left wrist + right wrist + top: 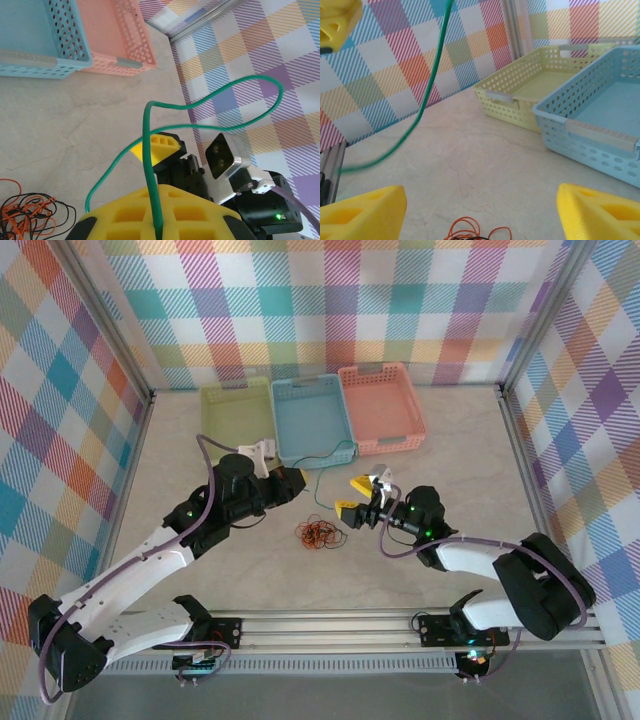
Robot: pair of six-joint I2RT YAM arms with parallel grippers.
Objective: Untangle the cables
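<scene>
My left gripper (298, 478) is shut on a green cable (318, 490), which rises from between the yellow fingers (125, 215) and loops through the air (150, 145). A clump of orange and black cables (320, 535) lies on the table just below both grippers and also shows at the lower left of the left wrist view (25, 215). My right gripper (352, 494) faces the left one, open, with nothing between its yellow fingers (360, 210). The orange loops (475, 232) lie just ahead of it, and the green cable (427, 95) hangs to its left.
Three baskets stand in a row at the back: green (235, 415), blue (312, 418) and pink (382, 405). The blue basket's front rim (600, 132) is close to both grippers. Checked walls enclose the table, and a metal rail (400, 625) runs along the near edge.
</scene>
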